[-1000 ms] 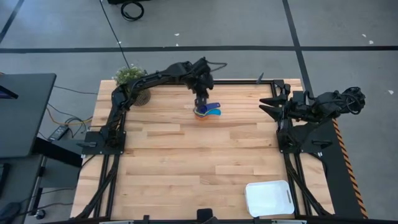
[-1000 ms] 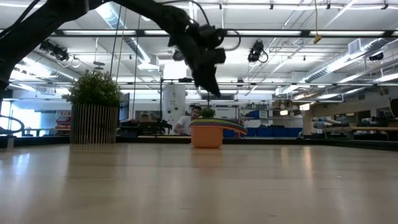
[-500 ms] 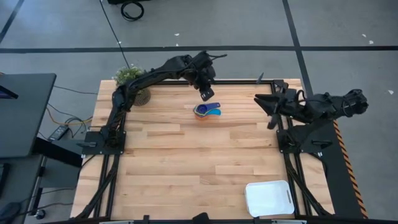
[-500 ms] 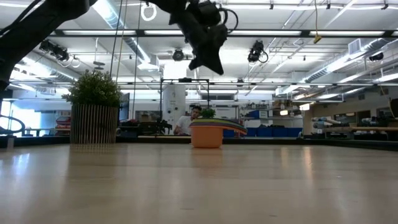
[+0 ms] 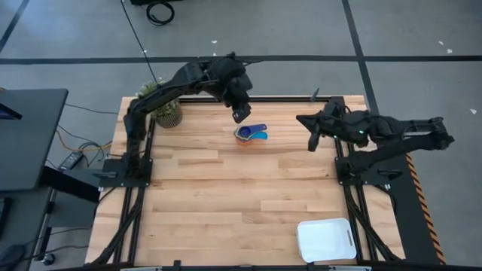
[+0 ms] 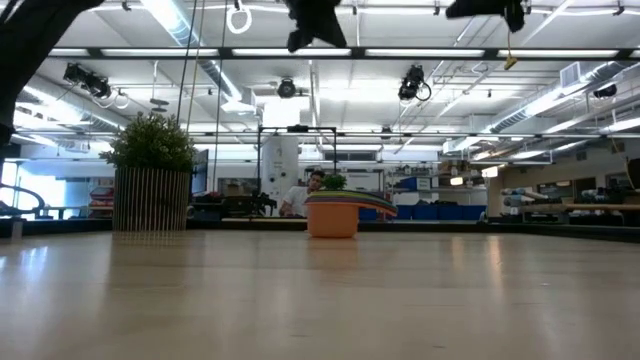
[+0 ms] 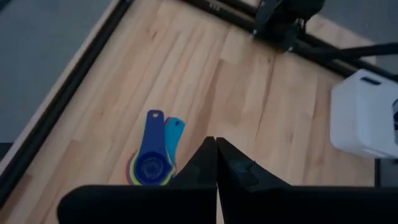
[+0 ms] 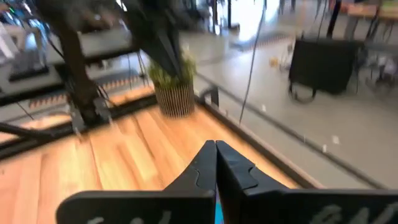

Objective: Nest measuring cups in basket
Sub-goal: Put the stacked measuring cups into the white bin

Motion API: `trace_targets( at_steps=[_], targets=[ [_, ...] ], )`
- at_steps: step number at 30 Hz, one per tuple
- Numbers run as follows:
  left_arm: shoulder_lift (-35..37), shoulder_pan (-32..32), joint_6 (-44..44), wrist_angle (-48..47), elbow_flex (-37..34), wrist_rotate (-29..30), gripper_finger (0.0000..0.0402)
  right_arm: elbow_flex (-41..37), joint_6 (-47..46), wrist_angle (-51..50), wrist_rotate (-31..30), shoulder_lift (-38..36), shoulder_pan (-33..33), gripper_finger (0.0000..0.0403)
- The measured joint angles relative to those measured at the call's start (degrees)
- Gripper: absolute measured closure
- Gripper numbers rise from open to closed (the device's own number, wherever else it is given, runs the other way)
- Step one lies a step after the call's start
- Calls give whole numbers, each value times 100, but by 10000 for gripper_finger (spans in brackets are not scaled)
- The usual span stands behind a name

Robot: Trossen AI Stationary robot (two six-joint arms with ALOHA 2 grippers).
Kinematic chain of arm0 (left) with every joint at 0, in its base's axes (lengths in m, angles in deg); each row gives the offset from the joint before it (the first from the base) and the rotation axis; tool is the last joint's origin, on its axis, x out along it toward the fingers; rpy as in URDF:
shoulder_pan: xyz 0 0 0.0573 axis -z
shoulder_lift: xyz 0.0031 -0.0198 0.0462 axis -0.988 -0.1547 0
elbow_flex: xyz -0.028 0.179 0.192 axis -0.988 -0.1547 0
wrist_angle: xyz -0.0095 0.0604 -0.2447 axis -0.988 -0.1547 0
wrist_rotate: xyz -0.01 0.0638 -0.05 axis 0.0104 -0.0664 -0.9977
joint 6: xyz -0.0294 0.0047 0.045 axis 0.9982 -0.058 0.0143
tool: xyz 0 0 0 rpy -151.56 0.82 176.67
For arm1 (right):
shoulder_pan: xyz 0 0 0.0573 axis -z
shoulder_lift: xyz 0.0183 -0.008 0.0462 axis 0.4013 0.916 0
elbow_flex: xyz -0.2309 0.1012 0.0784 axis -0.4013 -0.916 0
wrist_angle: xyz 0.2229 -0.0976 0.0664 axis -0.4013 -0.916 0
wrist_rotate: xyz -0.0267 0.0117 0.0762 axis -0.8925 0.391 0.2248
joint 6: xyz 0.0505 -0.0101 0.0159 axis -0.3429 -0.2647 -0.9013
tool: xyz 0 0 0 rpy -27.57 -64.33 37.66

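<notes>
The measuring cups [image 5: 250, 135] stand nested in one stack on the wood table near the middle of its far edge. The stack rests on the orange cup's base [image 6: 333, 226]. A dark blue cup [image 7: 152, 163] is on top, with the light blue handle beside its own. My left gripper [image 5: 241, 114] hangs shut high above the stack, a little to its far left, and touches nothing. My right gripper [image 5: 310, 135] is shut in the air to the right of the stack. The white basket [image 5: 326, 239] sits at the near right corner.
A potted green plant [image 5: 163, 105] stands at the far left corner. A black frame rail [image 7: 68, 93] runs along the table's edges. Bare wood lies between the stack and the basket [image 7: 367, 115]. A person sits in the room far behind the table.
My left gripper has risen from just over the stack to high above it, drifting slightly toward the far left. My right gripper has swung from the right edge toward the stack, and its fingers have shut. The stack has stayed where it was.
</notes>
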Motion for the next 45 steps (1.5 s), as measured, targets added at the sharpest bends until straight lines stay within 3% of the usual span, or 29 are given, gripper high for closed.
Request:
trace_targets(
  at_steps=[11,21,26,35,45],
  targets=[
    [752,642,901,36,-7,938,401,-2,40,-165,2528,1023,1930,401],
    [1154,1408,1913,32,-7,1857,401,-2,673,745,4827,2476,3128,402],
    [1205,1678,2194,14,-7,2296,401,-2,896,1293,5205,3197,3429,402],
    [1205,1964,2640,-140,-7,3203,401,-2,648,1534,5143,4186,3750,402],
    [1205,1969,3392,-775,-7,4042,401,-2,607,1596,5065,4649,3938,402]
  ],
)
